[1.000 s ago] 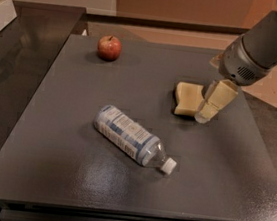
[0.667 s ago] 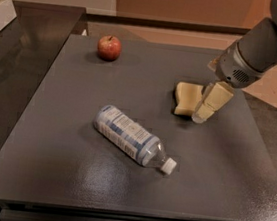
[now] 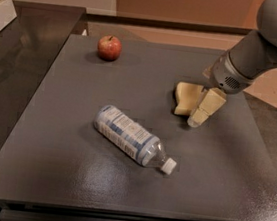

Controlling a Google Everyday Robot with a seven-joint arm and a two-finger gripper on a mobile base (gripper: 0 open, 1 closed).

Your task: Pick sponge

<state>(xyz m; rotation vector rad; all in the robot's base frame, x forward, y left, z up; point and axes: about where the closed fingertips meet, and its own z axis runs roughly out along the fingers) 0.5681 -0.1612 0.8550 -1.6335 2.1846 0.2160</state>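
Observation:
The sponge [image 3: 186, 98] is a pale yellow-beige foam block lying flat on the dark grey table [image 3: 60, 173], right of centre. My gripper [image 3: 198, 117] reaches down from the upper right on a grey arm [image 3: 245, 57]. Its beige tip is still a little above the table, by the sponge's right side. The sponge's right edge is partly hidden behind the gripper.
A red apple [image 3: 109, 47] sits at the back of the table. A plastic water bottle [image 3: 131, 137] lies on its side in the middle, cap pointing to the front right. A darker counter [image 3: 13, 67] adjoins on the left.
The arm's upper part has swung slightly, and the gripper tip has edged a little lower and closer to the sponge. The sponge, bottle and apple have not moved.

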